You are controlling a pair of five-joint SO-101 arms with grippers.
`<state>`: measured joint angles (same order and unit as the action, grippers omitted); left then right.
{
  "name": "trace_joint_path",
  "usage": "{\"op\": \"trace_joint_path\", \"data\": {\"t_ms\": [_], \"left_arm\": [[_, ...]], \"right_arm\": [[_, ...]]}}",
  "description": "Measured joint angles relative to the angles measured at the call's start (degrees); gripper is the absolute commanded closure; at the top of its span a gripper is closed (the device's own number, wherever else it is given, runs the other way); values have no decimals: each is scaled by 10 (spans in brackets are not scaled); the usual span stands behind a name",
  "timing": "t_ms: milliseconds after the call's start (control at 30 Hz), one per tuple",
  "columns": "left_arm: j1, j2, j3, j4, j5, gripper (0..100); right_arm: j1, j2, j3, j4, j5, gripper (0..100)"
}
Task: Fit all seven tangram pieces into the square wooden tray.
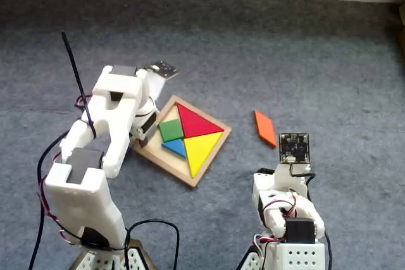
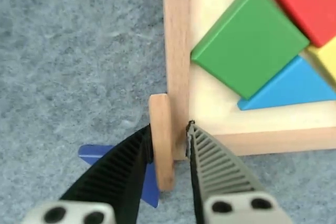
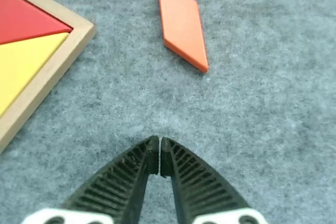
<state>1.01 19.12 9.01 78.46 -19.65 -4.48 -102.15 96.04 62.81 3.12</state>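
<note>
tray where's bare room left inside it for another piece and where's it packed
Bare wood lies between the tray rim and the green square and blue triangle, on the side by the left arm. The red triangle and yellow triangle fill the rest.

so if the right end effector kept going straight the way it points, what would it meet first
The right end effector would cross bare carpet, then most likely meet the orange parallelogram, though its line runs near one long edge, so it may just clip it.
</note>
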Motion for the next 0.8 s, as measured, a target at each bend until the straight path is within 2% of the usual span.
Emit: {"op": "trace_joint_path", "data": {"t_ms": [267, 433, 800], "left_arm": [[0, 0, -25, 15, -4, 891], [0, 0, -25, 18, -3, 789], [0, 0, -26, 18, -4, 875]], "right_arm": [[0, 0, 0, 0, 0, 972], [0, 0, 0, 0, 0, 972], [0, 0, 0, 0, 0, 972]]}}
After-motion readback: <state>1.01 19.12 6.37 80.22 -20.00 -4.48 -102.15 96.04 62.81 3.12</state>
